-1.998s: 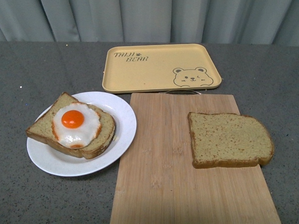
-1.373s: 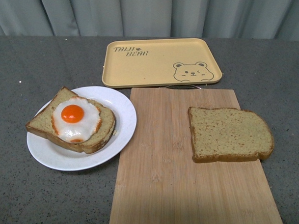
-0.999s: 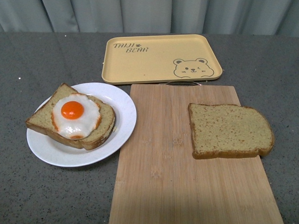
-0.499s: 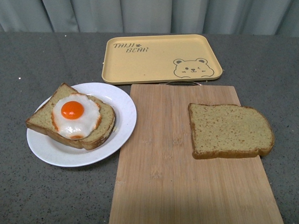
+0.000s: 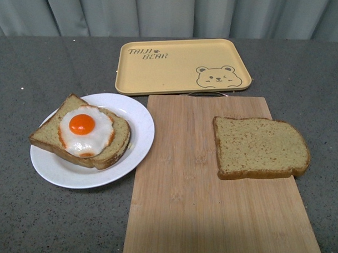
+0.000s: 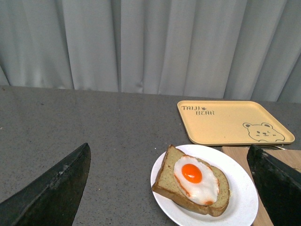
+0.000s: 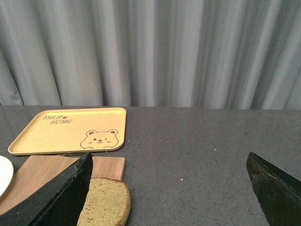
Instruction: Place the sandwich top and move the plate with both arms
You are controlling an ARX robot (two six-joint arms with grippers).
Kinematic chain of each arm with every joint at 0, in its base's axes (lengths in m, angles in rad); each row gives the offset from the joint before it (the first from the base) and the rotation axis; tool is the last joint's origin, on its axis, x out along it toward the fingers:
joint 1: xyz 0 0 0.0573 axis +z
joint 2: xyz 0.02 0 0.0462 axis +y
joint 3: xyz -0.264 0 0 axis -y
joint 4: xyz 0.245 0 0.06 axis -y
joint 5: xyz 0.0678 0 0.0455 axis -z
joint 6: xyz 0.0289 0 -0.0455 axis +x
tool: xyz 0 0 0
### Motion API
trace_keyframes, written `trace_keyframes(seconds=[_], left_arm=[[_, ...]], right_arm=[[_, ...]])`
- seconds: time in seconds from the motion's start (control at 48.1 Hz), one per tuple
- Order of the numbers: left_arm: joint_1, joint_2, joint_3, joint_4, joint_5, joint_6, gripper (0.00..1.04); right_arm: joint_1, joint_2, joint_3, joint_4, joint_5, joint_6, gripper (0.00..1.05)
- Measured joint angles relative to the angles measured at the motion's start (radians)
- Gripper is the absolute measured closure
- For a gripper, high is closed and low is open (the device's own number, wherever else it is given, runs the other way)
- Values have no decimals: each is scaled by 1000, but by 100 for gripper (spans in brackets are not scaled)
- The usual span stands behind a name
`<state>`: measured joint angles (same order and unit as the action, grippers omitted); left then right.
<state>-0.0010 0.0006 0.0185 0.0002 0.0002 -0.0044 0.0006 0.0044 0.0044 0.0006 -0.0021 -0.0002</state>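
Note:
The sandwich top (image 5: 260, 146), a plain brown bread slice, lies flat on the right side of a wooden cutting board (image 5: 187, 181); its rounded end also shows in the right wrist view (image 7: 106, 203). The white plate (image 5: 137, 144) sits left of the board and holds a bread slice with a fried egg (image 5: 85, 131); both show in the left wrist view, plate (image 6: 242, 197) and egg slice (image 6: 195, 181). No arm shows in the front view. My left gripper (image 6: 171, 188) is open, above and short of the plate. My right gripper (image 7: 169, 188) is open and empty over the bare table, right of the sandwich top.
A yellow tray with a bear drawing (image 5: 181, 65) lies behind the board, also in the left wrist view (image 6: 233, 121) and right wrist view (image 7: 70, 129). The table is dark grey (image 5: 28, 220). Grey curtains (image 5: 165, 15) close off the back.
The front view shifted slightly: everything sits a little higher in the picture than two seconds ago, then holds still. The plate, the slices and the tray have not moved on the table.

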Motion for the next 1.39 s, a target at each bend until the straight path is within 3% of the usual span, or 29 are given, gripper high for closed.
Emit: trace_keyframes(seconds=[0.208, 0.312, 0.354, 0.395, 0.562, 0.77, 1.061, 1.394], left_arm=[[0, 0, 0, 0, 0, 0, 7], [0, 0, 0, 0, -2, 0, 7], [0, 0, 0, 0, 0, 0, 7], [0, 0, 0, 0, -1, 0, 7], [0, 0, 0, 0, 0, 0, 7], [0, 0, 0, 0, 0, 0, 7], [0, 0, 0, 0, 0, 0, 7], [0, 0, 0, 0, 0, 0, 7]], right_arm=[[0, 0, 0, 0, 0, 0, 9], [122, 140, 14, 75, 457, -159, 9], [113, 222, 17, 109, 534, -198, 9], [72, 309, 19, 154, 510, -215, 9], [-76, 697, 86, 353, 238, -179, 9], [-131, 1143, 246, 425, 18, -81, 9], [-148, 1516, 448, 327, -223, 56, 9], [-99, 1854, 651, 269, -457, 215, 9]])
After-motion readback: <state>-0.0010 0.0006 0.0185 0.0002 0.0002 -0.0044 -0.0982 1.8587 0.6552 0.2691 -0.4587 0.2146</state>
